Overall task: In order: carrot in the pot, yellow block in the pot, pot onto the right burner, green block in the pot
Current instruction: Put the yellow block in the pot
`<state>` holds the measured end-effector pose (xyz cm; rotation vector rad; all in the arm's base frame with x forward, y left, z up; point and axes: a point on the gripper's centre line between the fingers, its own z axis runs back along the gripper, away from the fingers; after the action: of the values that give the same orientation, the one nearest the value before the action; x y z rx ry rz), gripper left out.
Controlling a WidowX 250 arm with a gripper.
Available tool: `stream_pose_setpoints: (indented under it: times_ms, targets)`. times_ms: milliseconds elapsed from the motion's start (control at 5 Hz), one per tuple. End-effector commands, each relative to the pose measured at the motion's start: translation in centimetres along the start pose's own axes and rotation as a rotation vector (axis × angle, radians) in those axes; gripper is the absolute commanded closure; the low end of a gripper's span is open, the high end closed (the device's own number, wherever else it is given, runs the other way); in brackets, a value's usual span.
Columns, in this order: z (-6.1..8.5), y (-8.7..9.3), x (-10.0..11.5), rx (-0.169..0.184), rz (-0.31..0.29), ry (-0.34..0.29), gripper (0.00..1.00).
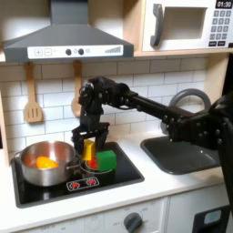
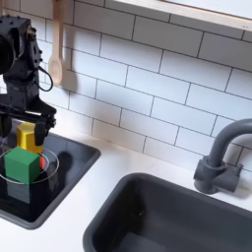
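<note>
The shiny steel pot (image 1: pixel 36 155) sits on the stove's left burner in the first exterior view, with the orange carrot (image 1: pixel 43 162) lying inside it. Just right of the pot, the yellow block (image 1: pixel 89 151) (image 2: pixel 27 136) stands upright. The green block (image 1: pixel 107 160) (image 2: pixel 22 164) rests right beside it. My gripper (image 1: pixel 89 141) (image 2: pixel 26 126) hangs straight down over the yellow block. Its fingers stand open on either side of the block's top, with small gaps visible in the second exterior view.
The black stovetop (image 1: pixel 109 177) has red burner symbols along its front edge. A dark sink (image 2: pixel 167 217) with a grey faucet (image 2: pixel 219 157) lies at the second exterior view's right. Wooden utensils (image 1: pixel 33 107) hang on the tiled wall under the range hood (image 1: pixel 64 41).
</note>
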<state>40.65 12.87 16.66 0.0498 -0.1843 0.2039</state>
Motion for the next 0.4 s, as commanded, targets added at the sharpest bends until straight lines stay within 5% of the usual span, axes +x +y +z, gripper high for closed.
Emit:
stream_pose_setpoints:
  times_ms: [0, 200]
  targets:
    - [-0.54, 0.15, 0.31, 0.002, 0.006, 0.008, 0.00]
    - [-0.83, -0.08, 0.33, -0.006, 0.003, 0.012, 0.00]
